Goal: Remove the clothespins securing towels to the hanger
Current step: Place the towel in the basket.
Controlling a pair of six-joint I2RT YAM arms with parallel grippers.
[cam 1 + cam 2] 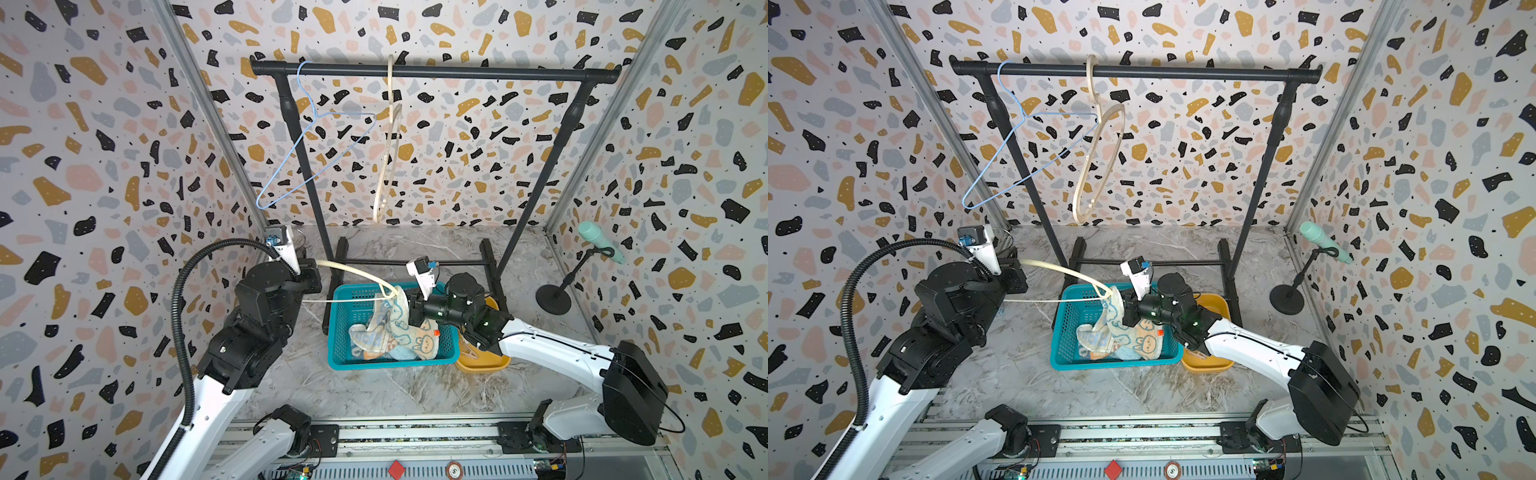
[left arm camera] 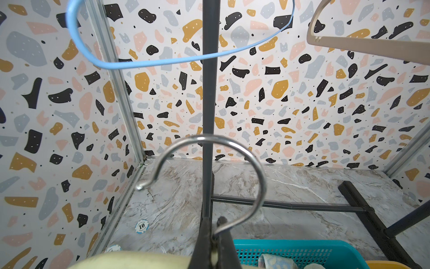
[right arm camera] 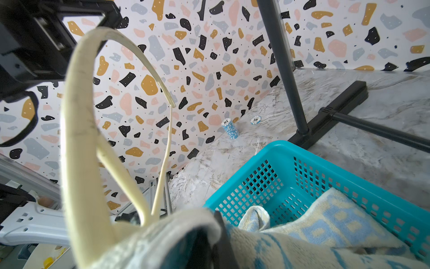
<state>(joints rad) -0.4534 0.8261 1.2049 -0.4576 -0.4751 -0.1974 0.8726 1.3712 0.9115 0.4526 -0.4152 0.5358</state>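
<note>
My left gripper is shut on the neck of a cream hanger, just below its metal hook; the jaws pinch the wire. The hanger reaches across to the teal basket. At its far end my right gripper is shut on a cream towel with blue rabbits, which hangs from there into the basket. In the right wrist view the towel folds over the dark fingers. A pale blue towel lies underneath. No clothespins show at the grip; the cloth hides that spot.
A black garment rack stands behind the basket and carries a blue wire hanger and a beige hanger. A yellow bowl sits right of the basket, under my right arm. A mint microphone on a stand is at the right wall. Poker chips lie near the left wall.
</note>
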